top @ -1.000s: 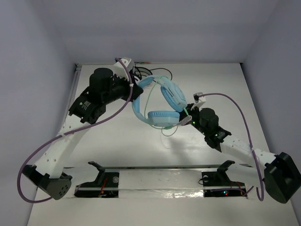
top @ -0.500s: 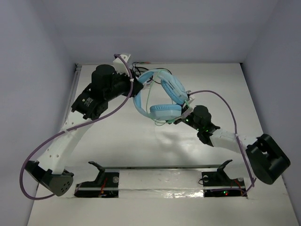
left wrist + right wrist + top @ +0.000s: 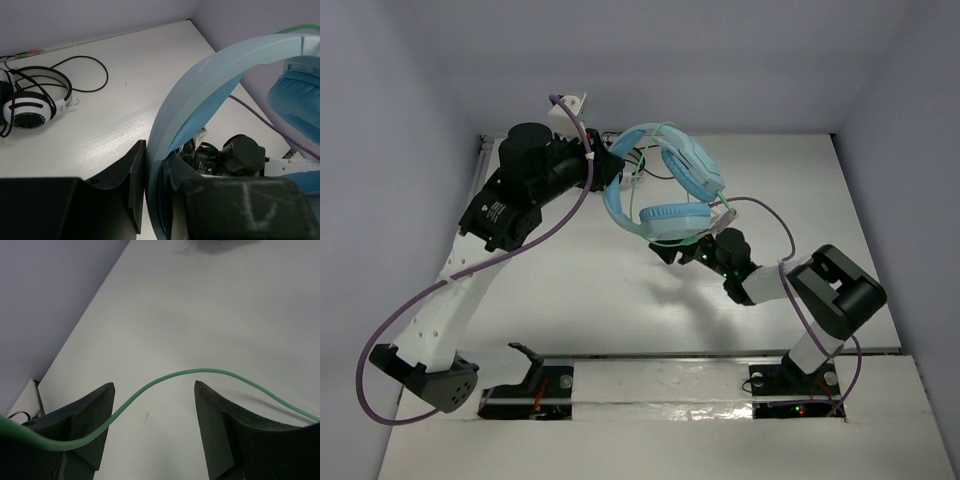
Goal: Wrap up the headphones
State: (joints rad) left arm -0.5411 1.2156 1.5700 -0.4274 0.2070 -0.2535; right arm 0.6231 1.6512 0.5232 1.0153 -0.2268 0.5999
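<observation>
The light blue headphones (image 3: 670,190) hang in the air above the table's far middle. My left gripper (image 3: 610,172) is shut on their wide band (image 3: 200,85), which runs up between its jaws in the left wrist view (image 3: 154,155). One padded ear cup (image 3: 295,95) shows at the right. My right gripper (image 3: 668,251) sits just below the lower ear cup (image 3: 675,220), open. The pale-green cable (image 3: 200,372) arcs loosely across the gap of the right gripper (image 3: 154,390) and rests over its left finger, unpinched.
Smaller black-and-white headphones (image 3: 31,102) with a black cable (image 3: 95,75) lie on the white table (image 3: 570,280) at the far edge, behind the left arm. The right arm's elbow (image 3: 840,290) is folded at the near right. A metal rail (image 3: 660,355) runs along the front.
My right gripper has opened and let go of the cable, and its arm has folded inward to the left under the ear cup. The left arm has raised the headphones slightly.
</observation>
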